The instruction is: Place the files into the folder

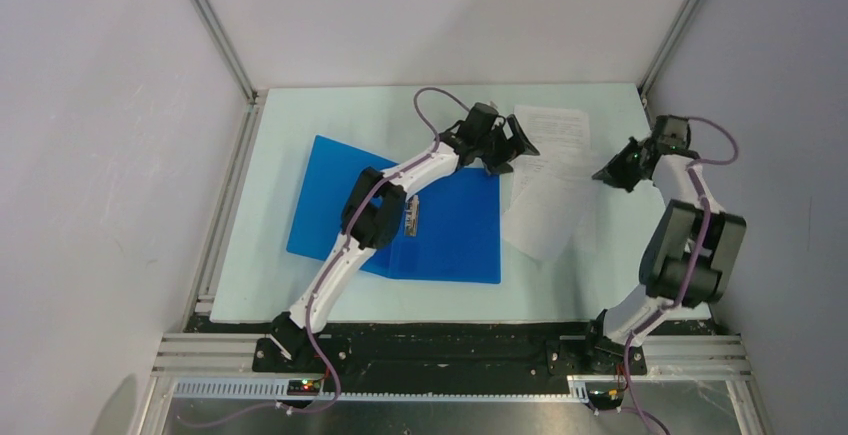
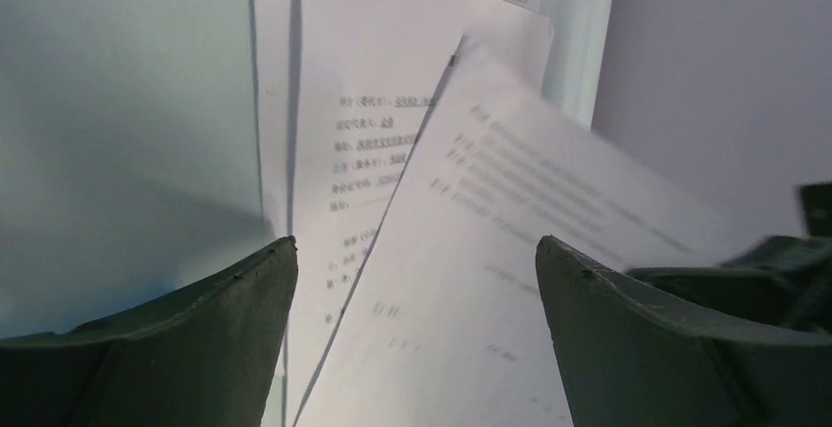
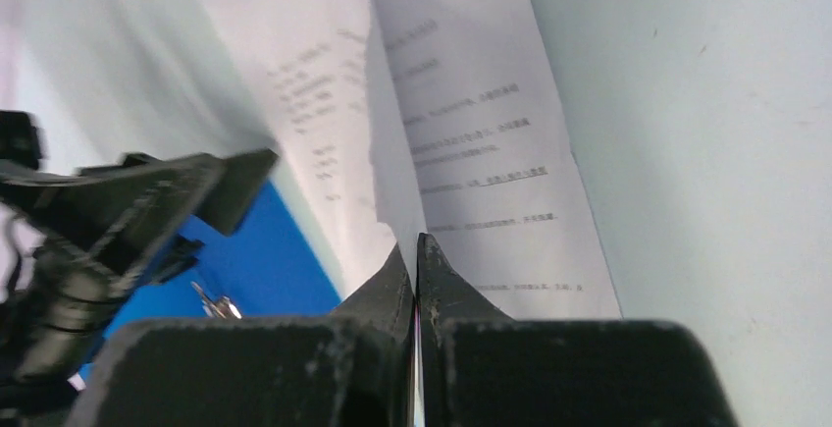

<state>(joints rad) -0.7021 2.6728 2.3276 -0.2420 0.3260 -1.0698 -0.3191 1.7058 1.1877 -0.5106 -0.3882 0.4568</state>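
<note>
Files fan beside folder right edge.

Soft even light; blurred files up close

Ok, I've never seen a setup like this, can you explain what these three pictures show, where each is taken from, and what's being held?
Two robot arms are bolted at the table edge. One picture looks down from above; the other two come from cameras on each wrist, so you see each tool's own fingers. On the table lies an open blue folder, with printed paper sheets beside it on the right. The left tool hangs open over the sheets, holding nothing. The right tool is shut and seems to pinch one sheet's edge.
</note>
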